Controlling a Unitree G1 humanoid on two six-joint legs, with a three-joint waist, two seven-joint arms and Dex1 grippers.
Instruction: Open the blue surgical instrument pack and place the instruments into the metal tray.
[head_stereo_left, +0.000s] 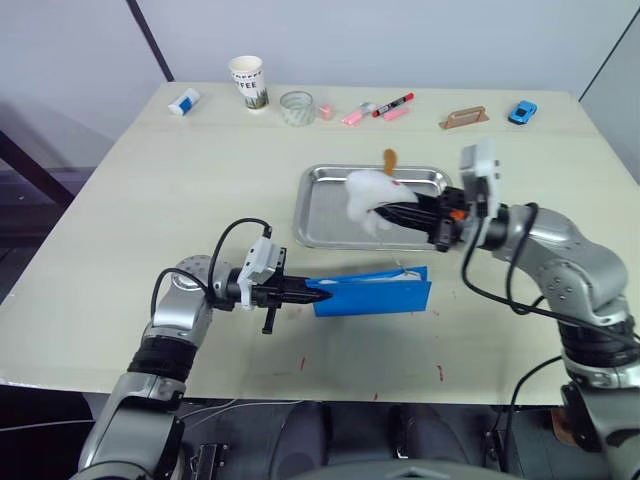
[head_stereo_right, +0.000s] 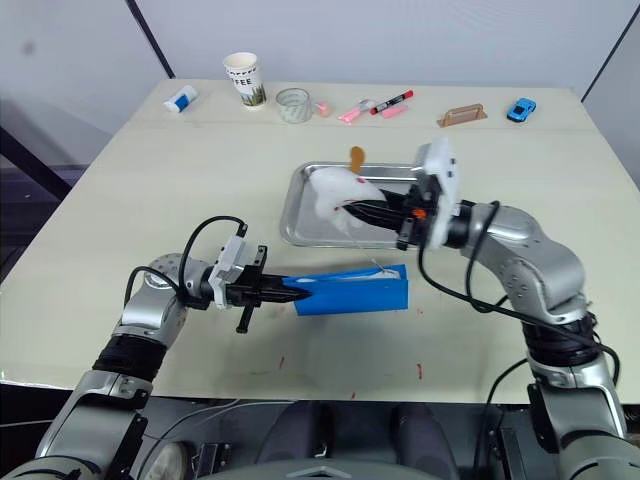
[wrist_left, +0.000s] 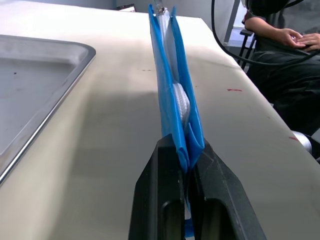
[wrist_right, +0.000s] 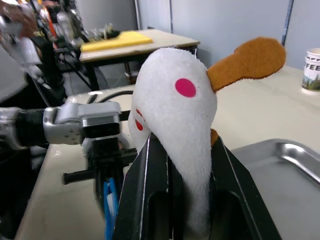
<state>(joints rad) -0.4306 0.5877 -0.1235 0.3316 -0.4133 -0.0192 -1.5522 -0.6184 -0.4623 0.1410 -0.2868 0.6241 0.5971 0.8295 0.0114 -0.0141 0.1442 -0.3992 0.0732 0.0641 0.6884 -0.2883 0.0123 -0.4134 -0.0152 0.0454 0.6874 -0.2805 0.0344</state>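
Table: pale beige top carrying everything noted here. Metal tray: lies flat past the table's middle, on the robot's right half, shiny, bare floor showing on its left part. Blue surgical instrument pack: stands on edge on the table just in front of the tray, apart from its near rim, long axis running left to right; in the left wrist view the two blue walls are pressed close with whitish lining between them, and no instruments can be made out. Left gripper: fingers clamped on the pack's left end, arm reaching in low from the left. Right gripper: held over the tray's right part, fingers closed around a white plush toy with pink spots and an orange-brown ear; the toy hangs above the tray interior, and contact with the tray floor cannot be judged. Far edge of table, left to right: small white-and-blue tube, paper cup, clear glass, pink items, red-and-black marker, tan block, blue toy car. A seated person shows beyond the table's edge in the left wrist view.
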